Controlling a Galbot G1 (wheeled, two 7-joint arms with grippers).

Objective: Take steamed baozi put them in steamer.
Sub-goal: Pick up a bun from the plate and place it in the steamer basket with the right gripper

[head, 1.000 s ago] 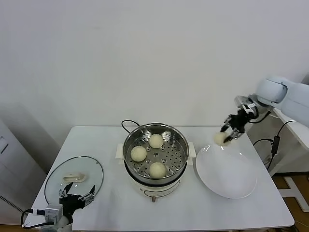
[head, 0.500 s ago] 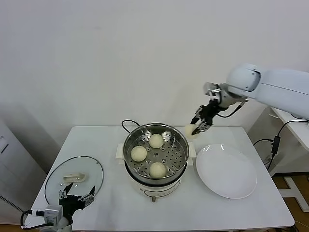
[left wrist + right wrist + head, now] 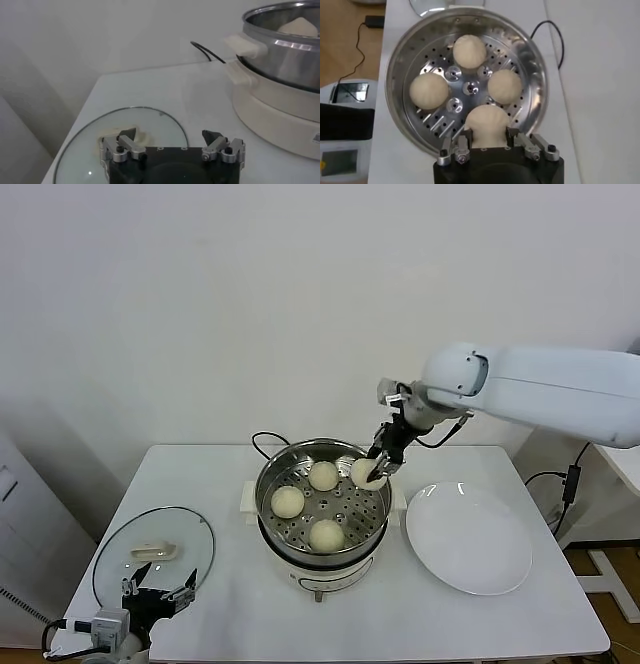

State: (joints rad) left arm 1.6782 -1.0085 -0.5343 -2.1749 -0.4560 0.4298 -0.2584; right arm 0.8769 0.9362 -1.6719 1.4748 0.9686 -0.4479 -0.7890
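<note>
My right gripper pinches the last baozi above the steamer; releasing now could bounce it onto its neighbours.

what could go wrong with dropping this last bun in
The right gripper holds the fourth baozi above the steamer, over its rim-side edge. Released here, it may clip the rim or roll against the nearest of the three buns inside. Its fingers reach low around the bun, so soft dough might stick and drag on opening. The left gripper idles over the glass lid.
</note>
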